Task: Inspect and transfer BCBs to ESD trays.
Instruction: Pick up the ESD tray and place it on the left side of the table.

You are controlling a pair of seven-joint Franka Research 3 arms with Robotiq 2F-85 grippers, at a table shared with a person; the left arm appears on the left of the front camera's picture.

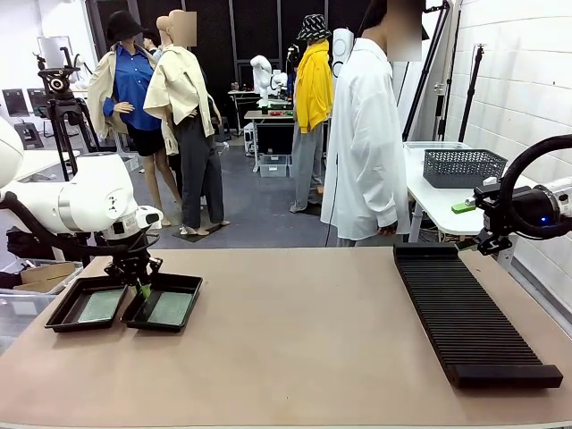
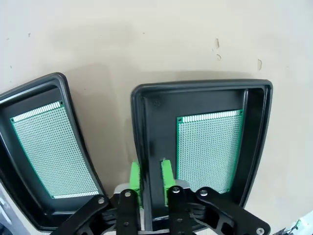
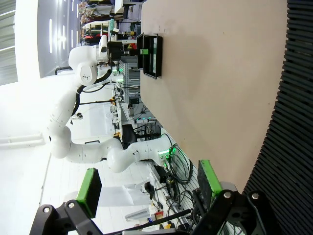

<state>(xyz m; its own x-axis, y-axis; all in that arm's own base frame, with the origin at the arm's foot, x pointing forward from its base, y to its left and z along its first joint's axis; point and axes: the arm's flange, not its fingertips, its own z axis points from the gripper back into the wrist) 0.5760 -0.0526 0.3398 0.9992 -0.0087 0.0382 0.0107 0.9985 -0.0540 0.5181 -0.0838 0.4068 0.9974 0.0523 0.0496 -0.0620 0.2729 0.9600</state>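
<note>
A: Item one, left gripper (image 2: 151, 178) — what do you have?

B: I see it low over the two ESD trays at my left end of the table (image 1: 295, 357); from the left wrist camera its green pads (image 2: 167, 176) straddle the left rim of the right-hand tray (image 2: 205, 93), one pad outside the wall, one inside; a narrow gap with the rim in it; I cannot tell whether the pads press on that rim or stand just off it.

A: Item two, the BCBs?

B: Two boards, one per tray; one BCB (image 2: 209, 149) lies flat on the floor of the right-hand tray, just beside the inner pad; the other BCB (image 2: 54, 149) lies flat in the left-hand tray (image 2: 63, 81); the trays sit side by side (rims close, a strip of table between them).

A: Item three, right gripper (image 3: 146, 183)?

B: Fingers spread wide, nothing between them; held off the table's right edge, near the long black ribbed rack (image 1: 469, 313).

A: Anything else?

B: A person in a white shirt (image 1: 362, 152) stands at the far side; a grey mesh basket (image 1: 463, 166) on the side bench.
</note>
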